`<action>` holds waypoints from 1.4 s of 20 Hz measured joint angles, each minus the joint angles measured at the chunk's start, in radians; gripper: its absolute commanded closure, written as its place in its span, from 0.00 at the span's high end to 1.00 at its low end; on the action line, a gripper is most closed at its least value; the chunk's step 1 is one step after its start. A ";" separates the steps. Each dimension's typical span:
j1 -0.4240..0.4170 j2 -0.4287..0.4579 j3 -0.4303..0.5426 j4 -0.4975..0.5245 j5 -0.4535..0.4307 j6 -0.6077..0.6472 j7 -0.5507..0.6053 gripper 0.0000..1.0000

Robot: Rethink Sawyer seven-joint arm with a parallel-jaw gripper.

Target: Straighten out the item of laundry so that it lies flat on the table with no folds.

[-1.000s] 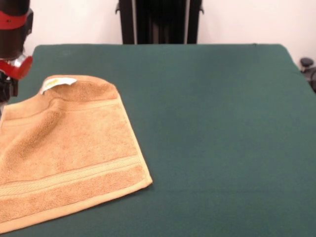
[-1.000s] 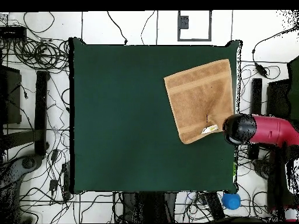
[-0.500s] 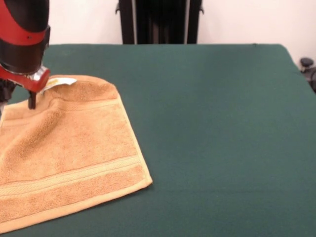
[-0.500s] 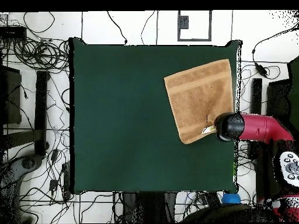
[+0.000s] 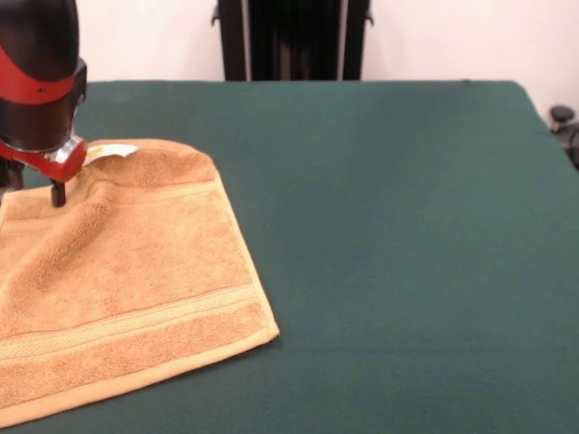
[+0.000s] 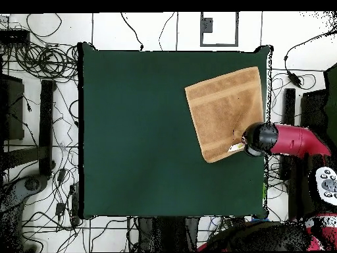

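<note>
The orange-tan towel (image 5: 122,271) lies spread on the green table (image 5: 389,226) at the left of the front view, with a border band near its front edge. Its white care label (image 5: 110,152) sits at the raised far corner, where the cloth humps up a little. My gripper (image 5: 56,192) hangs below the red and black arm and touches the towel just left of the label. The towel's far left corner shows just below the gripper. In the overhead view the towel (image 6: 224,109) lies by the table's right edge and the gripper (image 6: 250,140) is over its corner beside the label (image 6: 233,147).
A black stand (image 5: 294,41) rises behind the table's far edge. Cables (image 6: 39,62) cover the floor around the table (image 6: 131,132). The robot's base (image 6: 324,188) stands off the table's right side in the overhead view. The towel lies close to that table edge.
The arm came in from the table's edge over the towel's labelled corner and lowered onto it. The towel itself has barely shifted.
</note>
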 measured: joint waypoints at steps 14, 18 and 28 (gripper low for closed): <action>-0.008 0.012 0.014 -0.028 0.010 0.051 0.000 1.00; -0.009 0.012 0.015 -0.028 0.011 0.052 0.000 1.00; -0.057 0.019 0.049 -0.054 0.011 0.086 -0.019 1.00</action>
